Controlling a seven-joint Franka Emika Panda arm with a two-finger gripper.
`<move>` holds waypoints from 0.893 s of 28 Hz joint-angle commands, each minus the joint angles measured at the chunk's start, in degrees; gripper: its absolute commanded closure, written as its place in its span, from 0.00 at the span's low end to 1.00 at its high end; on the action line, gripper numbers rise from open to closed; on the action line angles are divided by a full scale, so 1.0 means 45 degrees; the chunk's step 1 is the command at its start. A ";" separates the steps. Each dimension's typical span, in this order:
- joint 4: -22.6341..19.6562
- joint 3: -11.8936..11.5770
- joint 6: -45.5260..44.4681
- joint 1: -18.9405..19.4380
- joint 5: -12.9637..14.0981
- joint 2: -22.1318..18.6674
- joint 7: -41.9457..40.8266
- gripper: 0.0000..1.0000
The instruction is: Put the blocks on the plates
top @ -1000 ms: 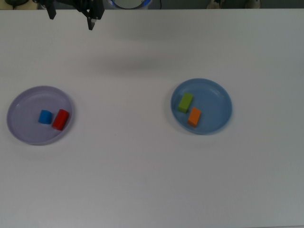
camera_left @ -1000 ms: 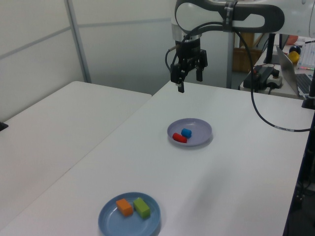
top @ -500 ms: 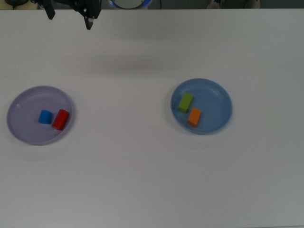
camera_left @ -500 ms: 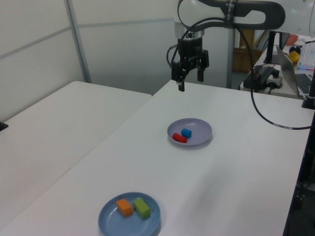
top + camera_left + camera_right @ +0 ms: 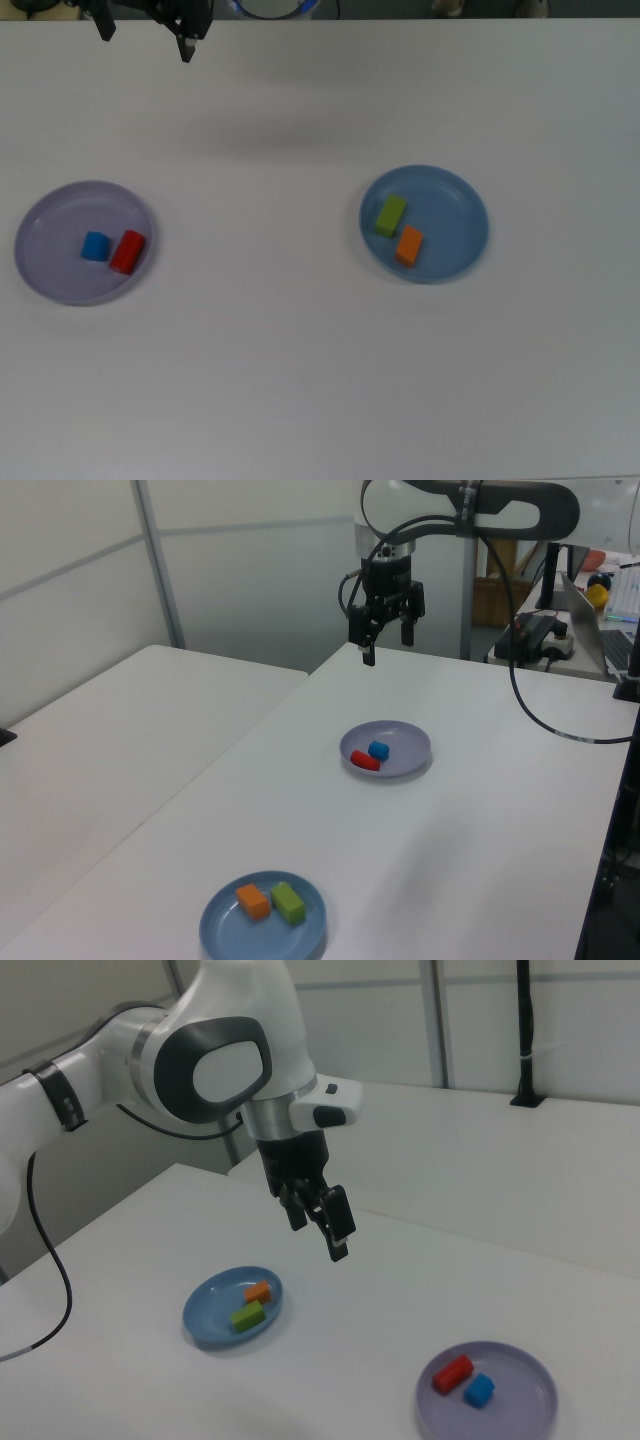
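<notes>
Now, change: none since half a second ago.
Gripper (image 5: 385, 645): upper centre of left view, above tabletop (image 5: 480, 810), fingers apart, empty.

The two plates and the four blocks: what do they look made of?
The purple plate and blue plate look like moulded plastic: uniform colour, smooth rims, soft sheen. The red block, blue block, green block and orange block are solid-coloured and matte, so painted wood or plastic; the pictures cannot settle which.
</notes>
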 commanded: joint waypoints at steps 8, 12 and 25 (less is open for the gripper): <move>0.0013 0.0104 0.0218 0.0051 0.0307 -0.0053 -0.0424 0.00; 0.0013 0.0143 0.0159 0.0226 0.0462 -0.0053 -0.1556 0.00; 0.0013 0.0358 0.0257 0.0422 0.1752 -0.0014 -0.1831 0.00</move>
